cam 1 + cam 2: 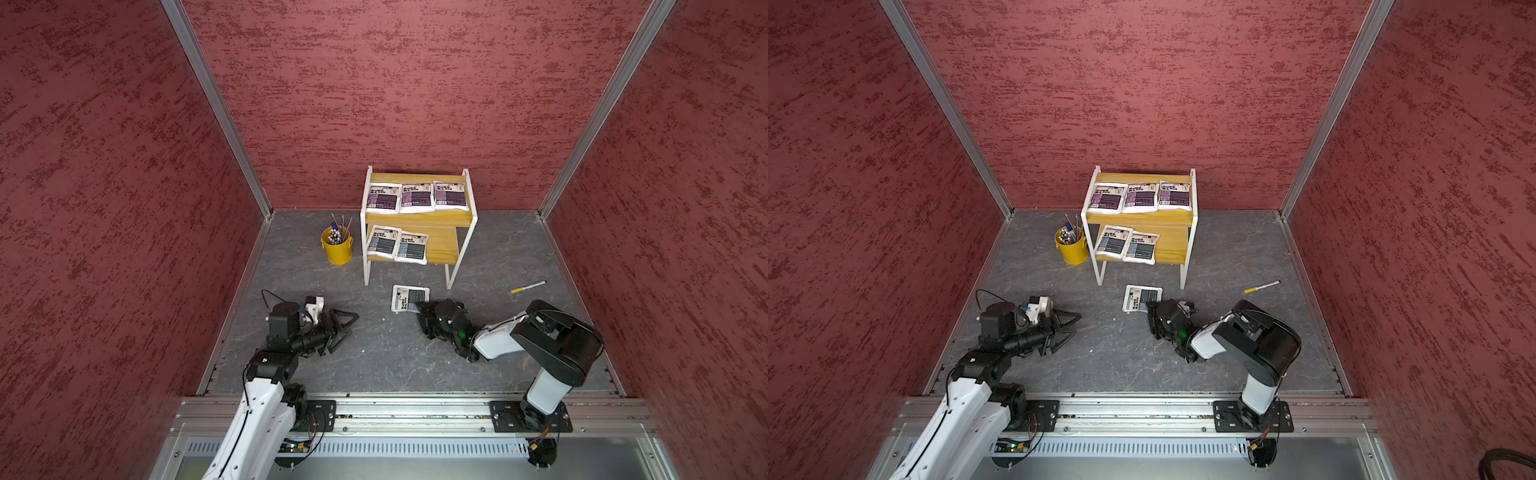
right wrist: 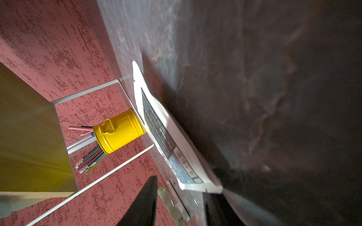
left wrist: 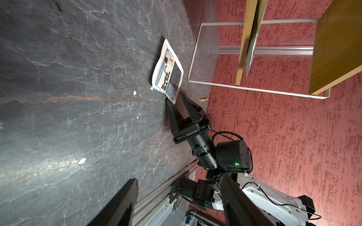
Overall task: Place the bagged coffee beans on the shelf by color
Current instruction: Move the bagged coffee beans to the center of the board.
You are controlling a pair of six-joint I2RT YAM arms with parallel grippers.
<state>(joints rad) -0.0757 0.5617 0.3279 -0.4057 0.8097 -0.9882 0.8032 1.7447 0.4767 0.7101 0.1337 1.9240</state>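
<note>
The shelf [image 1: 442,245] stands at the back; in both top views its upper board bears three purple-labelled bagged coffee beans [image 1: 417,198] and its lower board two blue-grey ones [image 1: 397,244]. Another blue-grey pouch [image 1: 407,297] [image 1: 1140,296] lies flat on the floor before the shelf. My right gripper [image 1: 417,306] [image 3: 173,95] lies low at that pouch's near right corner. Its jaws are apart and straddle the corner [image 2: 181,185]: one finger is against the pouch's edge, the other stands off it. At the left, my left gripper [image 1: 351,326] [image 3: 180,179] is open, holding nothing.
A yellow pen bucket [image 1: 337,247] full of pens stands left of the shelf. A yellow-capped marker [image 1: 528,287] lies on the floor at the right. Red walls close in three sides of the grey floor. The right part of the shelf's lower board is bare.
</note>
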